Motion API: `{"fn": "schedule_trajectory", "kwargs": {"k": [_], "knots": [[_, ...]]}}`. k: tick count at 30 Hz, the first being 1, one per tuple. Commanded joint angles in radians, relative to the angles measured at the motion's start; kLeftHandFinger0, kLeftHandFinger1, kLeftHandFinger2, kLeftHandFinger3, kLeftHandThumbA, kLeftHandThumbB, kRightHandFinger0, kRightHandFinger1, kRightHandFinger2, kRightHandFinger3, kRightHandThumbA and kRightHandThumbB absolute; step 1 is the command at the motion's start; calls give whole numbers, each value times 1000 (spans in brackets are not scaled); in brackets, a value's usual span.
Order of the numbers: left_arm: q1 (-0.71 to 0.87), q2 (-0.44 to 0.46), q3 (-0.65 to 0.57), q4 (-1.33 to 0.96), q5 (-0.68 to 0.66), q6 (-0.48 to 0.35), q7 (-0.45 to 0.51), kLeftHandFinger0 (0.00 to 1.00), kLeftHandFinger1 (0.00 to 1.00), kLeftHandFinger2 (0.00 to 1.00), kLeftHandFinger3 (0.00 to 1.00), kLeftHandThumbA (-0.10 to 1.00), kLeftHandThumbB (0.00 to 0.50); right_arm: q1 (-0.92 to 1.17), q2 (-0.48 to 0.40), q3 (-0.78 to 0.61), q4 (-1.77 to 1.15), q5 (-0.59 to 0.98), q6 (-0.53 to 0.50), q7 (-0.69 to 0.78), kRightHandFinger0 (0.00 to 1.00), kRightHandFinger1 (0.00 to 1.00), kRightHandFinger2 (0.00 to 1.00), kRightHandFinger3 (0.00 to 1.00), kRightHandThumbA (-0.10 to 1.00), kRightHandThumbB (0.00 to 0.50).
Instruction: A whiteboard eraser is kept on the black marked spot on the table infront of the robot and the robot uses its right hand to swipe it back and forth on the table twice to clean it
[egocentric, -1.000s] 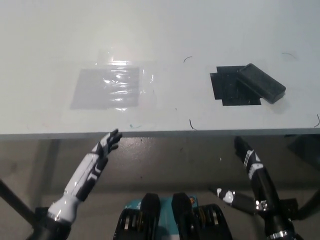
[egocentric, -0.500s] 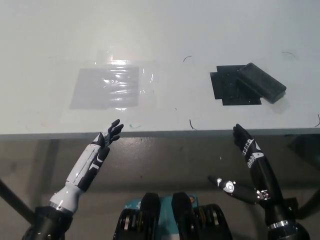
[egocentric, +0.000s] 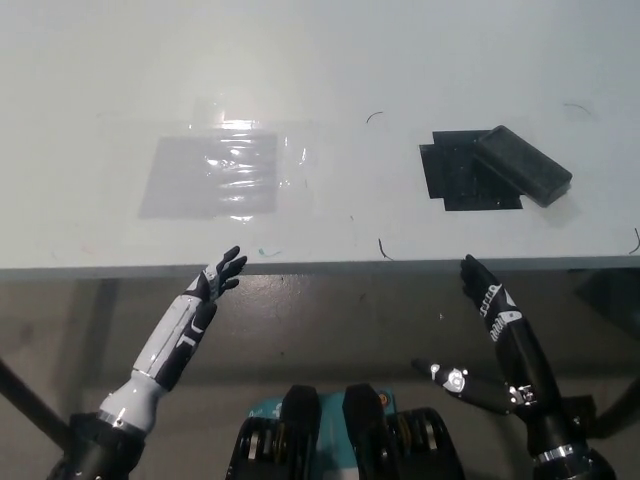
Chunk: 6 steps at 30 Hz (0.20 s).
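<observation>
Trouble could come from the eraser (egocentric: 522, 165): it is laid half off the far right of the black mark (egocentric: 462, 178). The right hand (egocentric: 487, 293) is held open and empty below the table edge (egocentric: 320, 266), so the eraser could be knocked away. The left hand (egocentric: 218, 278) is held open at the near left.

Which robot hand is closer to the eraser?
The black right hand. It sits below the table edge almost under the eraser; the white left hand is far off to the side.

The counter (egocentric: 320, 60) is pale grey-white, with a glossy clear film patch (egocentric: 212, 175) and a black marked square (egocentric: 465, 178). The eraser (egocentric: 522, 165) is dark charcoal. A few thin black pen marks (egocentric: 375, 117) dot the surface.
</observation>
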Motion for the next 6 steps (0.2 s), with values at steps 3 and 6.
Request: {"fn": "schedule_trajectory", "kwargs": {"k": [3,6], "knots": [[-7,3,5,-19,-4,-8,2,1000,1000,1000,1000,1000,306,-5,-2,10,-7,5,-64,14,1000,1000,1000,1000,1000,99],[-4,3,6,-19,-5,-6,2,1000,1000,1000,1000,1000,314,-6,-3,11,-5,6,-64,16,1000,1000,1000,1000,1000,96]]}}
